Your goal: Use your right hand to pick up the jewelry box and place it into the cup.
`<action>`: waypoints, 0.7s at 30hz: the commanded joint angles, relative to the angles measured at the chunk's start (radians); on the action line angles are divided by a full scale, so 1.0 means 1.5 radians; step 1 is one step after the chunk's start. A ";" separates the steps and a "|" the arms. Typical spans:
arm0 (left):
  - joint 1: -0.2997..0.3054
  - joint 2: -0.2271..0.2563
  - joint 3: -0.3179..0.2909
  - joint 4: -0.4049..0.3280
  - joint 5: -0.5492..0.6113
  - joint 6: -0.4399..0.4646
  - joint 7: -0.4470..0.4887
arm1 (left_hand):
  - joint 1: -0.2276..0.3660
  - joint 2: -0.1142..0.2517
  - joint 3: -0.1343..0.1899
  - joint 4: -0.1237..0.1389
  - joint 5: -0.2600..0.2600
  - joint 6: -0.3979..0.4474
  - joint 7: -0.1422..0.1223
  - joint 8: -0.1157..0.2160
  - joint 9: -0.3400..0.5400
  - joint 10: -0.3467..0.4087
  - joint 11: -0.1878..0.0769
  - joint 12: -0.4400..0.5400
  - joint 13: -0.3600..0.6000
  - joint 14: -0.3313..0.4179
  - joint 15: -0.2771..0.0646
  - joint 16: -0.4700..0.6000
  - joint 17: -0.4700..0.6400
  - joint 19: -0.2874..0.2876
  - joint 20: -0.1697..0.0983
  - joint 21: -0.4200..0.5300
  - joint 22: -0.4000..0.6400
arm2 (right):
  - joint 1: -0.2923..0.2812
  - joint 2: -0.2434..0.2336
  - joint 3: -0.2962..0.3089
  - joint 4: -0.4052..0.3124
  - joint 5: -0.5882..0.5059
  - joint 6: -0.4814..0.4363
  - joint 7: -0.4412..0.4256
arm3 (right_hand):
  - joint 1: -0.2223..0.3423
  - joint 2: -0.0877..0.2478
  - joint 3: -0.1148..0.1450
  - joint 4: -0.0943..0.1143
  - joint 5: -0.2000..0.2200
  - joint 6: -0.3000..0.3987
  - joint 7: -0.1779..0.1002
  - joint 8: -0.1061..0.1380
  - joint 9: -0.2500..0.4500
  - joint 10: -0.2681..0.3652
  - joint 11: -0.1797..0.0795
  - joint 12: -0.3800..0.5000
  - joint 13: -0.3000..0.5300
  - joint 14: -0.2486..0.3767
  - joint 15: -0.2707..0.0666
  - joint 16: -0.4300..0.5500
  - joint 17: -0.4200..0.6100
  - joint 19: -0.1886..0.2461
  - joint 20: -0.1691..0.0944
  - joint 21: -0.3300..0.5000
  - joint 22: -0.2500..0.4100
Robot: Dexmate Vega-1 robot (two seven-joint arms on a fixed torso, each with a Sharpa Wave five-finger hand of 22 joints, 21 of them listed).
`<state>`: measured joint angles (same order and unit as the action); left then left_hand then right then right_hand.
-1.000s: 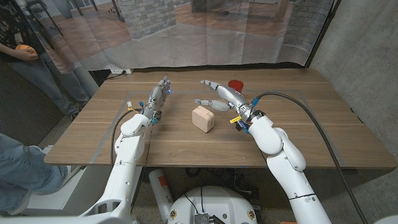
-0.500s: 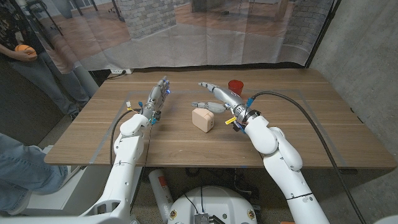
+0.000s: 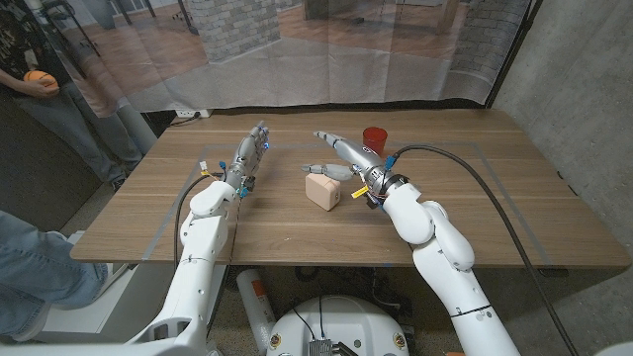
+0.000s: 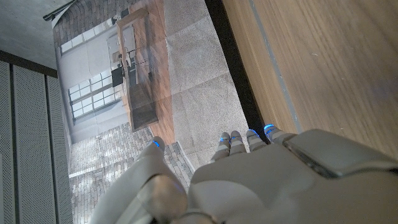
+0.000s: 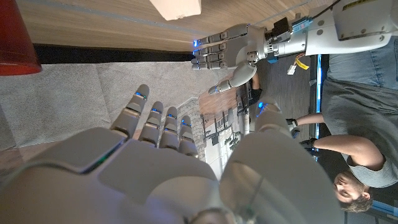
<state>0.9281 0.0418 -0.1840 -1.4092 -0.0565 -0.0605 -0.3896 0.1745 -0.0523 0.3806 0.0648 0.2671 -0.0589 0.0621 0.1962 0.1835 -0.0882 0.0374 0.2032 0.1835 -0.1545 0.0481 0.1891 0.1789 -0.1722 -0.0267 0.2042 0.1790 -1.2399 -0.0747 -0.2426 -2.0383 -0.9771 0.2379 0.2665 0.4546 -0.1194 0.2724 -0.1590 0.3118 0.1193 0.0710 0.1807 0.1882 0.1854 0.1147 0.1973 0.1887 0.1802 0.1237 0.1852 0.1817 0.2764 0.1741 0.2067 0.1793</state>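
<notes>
Wooden planks of the table point(image 3: 495, 208) ran out from the robot's body toward a draped backdrop. Nearest along the right arm, the right hand point(image 3: 344, 155) held nothing, its fingers point(image 3: 326, 136) spread apart above the wood and its thumb lower, close by the box. Over the last second this hand had moved only a little, and the jewelry box point(image 3: 322, 190), a pale rounded block resting on the table, still sat just beneath and beside the thumb. Whether the thumb touched the box could not be told. By that closeness, I judged the reach nearly done and the grasp not yet made. The box had not shifted. Away from the fingertips stood the red cup point(image 3: 374, 135), upright, near the back of the hand and apart from the box; the carry would be short. Across the table the left hand point(image 3: 251, 152) stayed where it had been, fingers straight, loosely together and empty. A person point(image 3: 35, 84) stood at the far corner.
</notes>
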 commanded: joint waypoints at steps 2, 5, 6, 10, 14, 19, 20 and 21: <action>0.002 0.001 -0.002 -0.002 0.000 0.000 0.002 | 0.008 0.000 -0.002 -0.001 0.004 0.002 0.000 0.002 0.002 -0.001 -0.001 0.000 0.002 0.002 -0.002 -0.001 0.002 -0.022 0.001 -0.002 0.003 | 0.006 0.000 -0.017 0.007 -0.026 -0.028 -0.005 | 0.007 -0.005 -0.002 0.005 0.009 -0.028 -0.004 -0.005 0.003 -0.014 0.000 -0.001 0.001 -0.005 0.003 -0.002 0.002 0.002 0.021 -0.002 0.002; 0.002 0.001 -0.003 -0.004 -0.001 0.000 0.002 | 0.009 0.000 -0.002 -0.001 0.004 0.002 -0.001 0.002 0.002 -0.001 0.000 0.001 0.002 0.002 -0.002 -0.001 0.002 -0.022 0.002 -0.002 0.003 | 0.006 0.001 -0.022 0.006 -0.035 -0.038 -0.001 | 0.007 -0.006 -0.003 0.006 0.010 -0.040 -0.005 -0.006 0.003 -0.022 -0.001 -0.002 0.001 -0.009 0.006 -0.003 0.002 0.001 0.025 -0.003 0.002; 0.002 0.001 -0.003 -0.004 -0.001 0.001 0.002 | 0.009 0.000 -0.002 -0.001 0.004 0.002 -0.001 0.002 0.002 -0.001 0.000 0.001 0.002 0.002 -0.002 -0.001 0.002 -0.022 0.002 -0.002 0.003 | 0.007 0.001 -0.024 0.005 -0.038 -0.042 0.002 | 0.007 -0.006 -0.004 0.006 0.011 -0.044 -0.006 -0.006 0.003 -0.024 -0.002 -0.002 0.001 -0.010 0.007 -0.003 0.002 0.001 0.025 -0.003 0.002; 0.002 0.001 -0.003 -0.003 -0.002 0.001 0.002 | 0.009 0.000 -0.002 -0.002 0.004 0.003 -0.001 0.002 0.002 0.000 0.001 0.001 0.002 0.003 0.000 0.000 0.002 -0.021 0.002 -0.001 0.003 | 0.008 -0.001 -0.029 0.009 -0.043 -0.048 0.002 | 0.006 -0.010 -0.009 0.009 0.015 -0.074 -0.006 -0.008 0.003 -0.035 -0.001 -0.003 0.001 -0.017 0.009 -0.003 0.002 -0.002 0.027 -0.005 0.003; 0.001 0.000 -0.002 -0.001 -0.002 0.001 0.002 | 0.010 0.001 -0.003 -0.002 0.004 0.004 -0.001 0.003 0.002 0.001 0.001 0.001 0.002 0.003 0.000 -0.001 0.002 -0.021 0.003 -0.001 0.003 | 0.008 -0.002 -0.036 0.009 -0.061 -0.060 0.003 | 0.001 -0.014 -0.014 0.012 0.017 -0.094 -0.013 -0.007 0.003 -0.045 -0.003 -0.003 0.002 -0.026 0.012 -0.004 0.003 -0.005 0.028 -0.006 0.003; 0.003 0.000 -0.003 -0.003 -0.001 0.000 0.004 | 0.011 0.001 -0.003 -0.002 0.004 0.005 -0.003 0.003 0.002 0.000 0.002 0.001 0.002 0.003 0.000 -0.001 0.002 -0.021 0.003 -0.001 0.003 | 0.009 -0.003 -0.048 0.008 -0.088 -0.077 0.004 | -0.002 -0.017 -0.018 0.014 0.019 -0.101 -0.012 -0.005 0.003 -0.055 -0.003 -0.005 0.002 -0.033 0.016 -0.005 0.003 -0.010 0.029 -0.008 0.003; 0.003 0.000 -0.003 -0.003 -0.001 0.000 0.005 | 0.011 0.001 -0.003 -0.002 0.004 0.005 -0.003 0.003 0.002 0.000 0.002 0.001 0.002 0.003 0.000 -0.001 0.002 -0.021 0.003 -0.001 0.003 | 0.010 -0.004 -0.050 0.007 -0.092 -0.080 0.005 | -0.002 -0.017 -0.019 0.014 0.019 -0.103 -0.012 -0.005 0.003 -0.056 -0.003 -0.005 0.002 -0.035 0.017 -0.005 0.003 -0.011 0.029 -0.009 0.003; 0.004 0.000 -0.003 -0.003 -0.001 0.000 0.005 | 0.011 0.002 -0.003 -0.002 0.004 0.005 -0.003 0.003 0.002 0.000 0.002 0.001 0.002 0.003 0.000 -0.001 0.002 -0.021 0.003 -0.001 0.003 | 0.010 -0.004 -0.052 0.006 -0.097 -0.083 0.008 | -0.003 -0.017 -0.020 0.014 0.019 -0.104 -0.012 -0.004 0.003 -0.056 -0.003 -0.005 0.002 -0.038 0.018 -0.006 0.003 -0.012 0.029 -0.009 0.003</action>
<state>0.9290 0.0431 -0.1870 -1.4116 -0.0584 -0.0598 -0.3866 0.1798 -0.0470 0.3774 0.0616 0.2671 -0.0535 0.0567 0.1962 0.1835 -0.0882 0.0373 0.2032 0.1835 -0.1545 0.0481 0.1891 0.1789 -0.1722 -0.0267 0.2042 0.1790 -1.2288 -0.0764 -0.2886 -2.0269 -1.0371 0.1735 0.2661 0.4533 -0.1343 0.2466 -0.1390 0.3329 -0.0243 0.0490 0.1701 0.1883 0.1086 0.1056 0.1915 0.1885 0.1349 0.1459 0.1781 0.1841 0.2615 0.2164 0.1951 0.1791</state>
